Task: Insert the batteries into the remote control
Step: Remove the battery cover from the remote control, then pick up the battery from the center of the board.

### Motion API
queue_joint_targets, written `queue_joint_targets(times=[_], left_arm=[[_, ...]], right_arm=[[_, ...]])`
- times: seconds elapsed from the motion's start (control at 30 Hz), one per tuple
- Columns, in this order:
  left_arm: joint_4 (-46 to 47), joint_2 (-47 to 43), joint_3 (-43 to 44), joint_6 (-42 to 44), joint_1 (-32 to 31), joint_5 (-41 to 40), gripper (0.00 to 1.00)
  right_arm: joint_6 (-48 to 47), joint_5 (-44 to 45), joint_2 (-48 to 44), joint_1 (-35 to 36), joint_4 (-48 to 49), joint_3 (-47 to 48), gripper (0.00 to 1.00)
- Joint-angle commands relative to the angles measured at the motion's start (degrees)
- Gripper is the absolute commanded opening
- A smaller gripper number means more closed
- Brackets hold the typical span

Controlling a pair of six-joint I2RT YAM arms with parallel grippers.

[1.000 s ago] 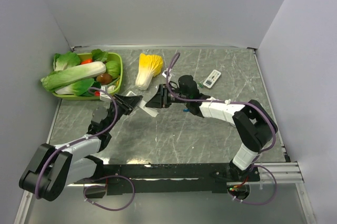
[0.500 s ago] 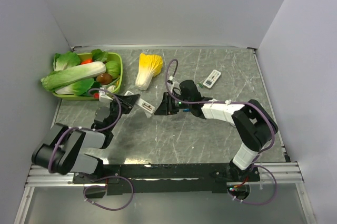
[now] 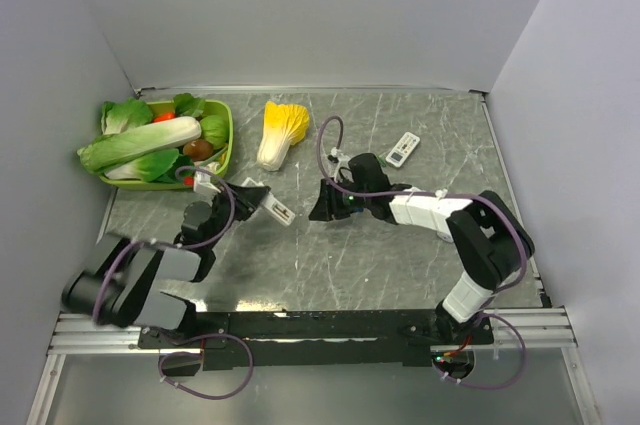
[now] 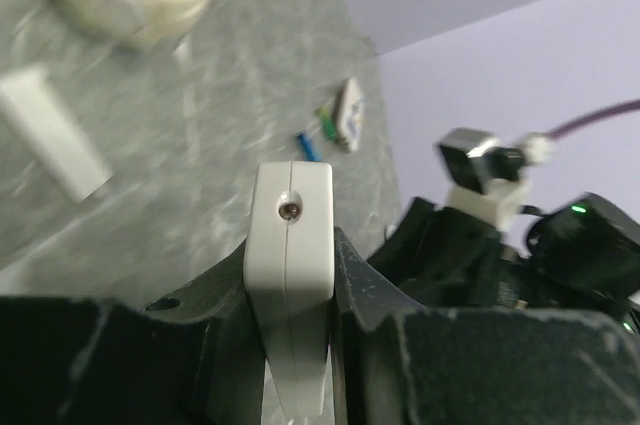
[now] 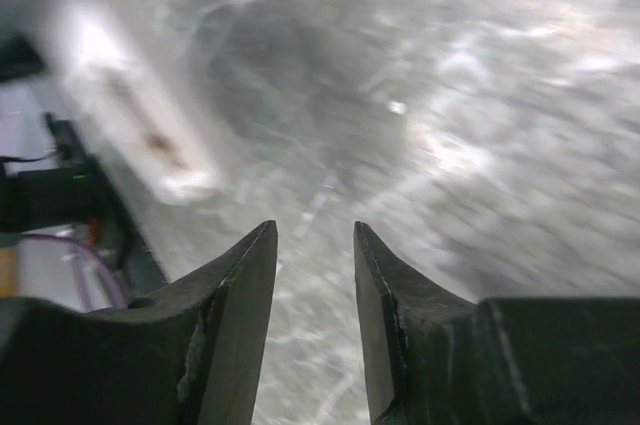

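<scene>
My left gripper (image 3: pixel 255 199) is shut on a white remote control (image 3: pixel 275 209) and holds it above the table left of centre. In the left wrist view the remote (image 4: pixel 293 275) stands edge-on between the jaws. A blue battery (image 4: pixel 308 145) and a green battery (image 4: pixel 328 126) lie far off on the table beside a second small remote (image 4: pixel 350 113), which also shows in the top view (image 3: pixel 403 149). My right gripper (image 3: pixel 320 205) is open and empty, just right of the held remote, which is a white blur in its wrist view (image 5: pixel 130 115).
A green basket (image 3: pixel 226 141) of vegetables stands at the back left. A yellow-white cabbage (image 3: pixel 281 131) lies behind the grippers. A thin white strip (image 4: pixel 55 145) lies on the marble table near the cabbage.
My right gripper has drawn back to the right, away from the remote. My left gripper has shifted a little with the remote, which now points more to the right.
</scene>
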Motion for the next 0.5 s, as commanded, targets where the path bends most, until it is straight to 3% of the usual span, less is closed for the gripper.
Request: queue_joint_targets(times=[0.0, 0.07, 0.17, 0.3, 0.47], left_arm=[[-12.9, -15.38, 4.16, 8.66, -0.16, -0.88, 0.02], [-22.54, -19.8, 5.48, 11.83, -0.16, -1.85, 0.02], [-29.96, -27.01, 5.67, 14.47, -0.07, -1.42, 0.02], [-34.64, -36.07, 4.96, 16.58, -0.07, 3.84, 0.02], [-35.7, -43.62, 3.56, 17.73, -0.16, 11.32, 0.02]], right_arm=[[-10.91, 9.13, -7.96, -1.91, -12.87, 3.3, 0.47], [-13.39, 12.75, -8.58, -2.88, -19.97, 5.07, 0.5], [-18.93, 17.77, -8.67, -4.2, -28.59, 9.02, 0.56], [-29.47, 21.38, -5.6, -5.34, -37.23, 15.18, 0.57], [-39.74, 17.7, -0.78, -6.31, -42.68, 20.45, 0.54]])
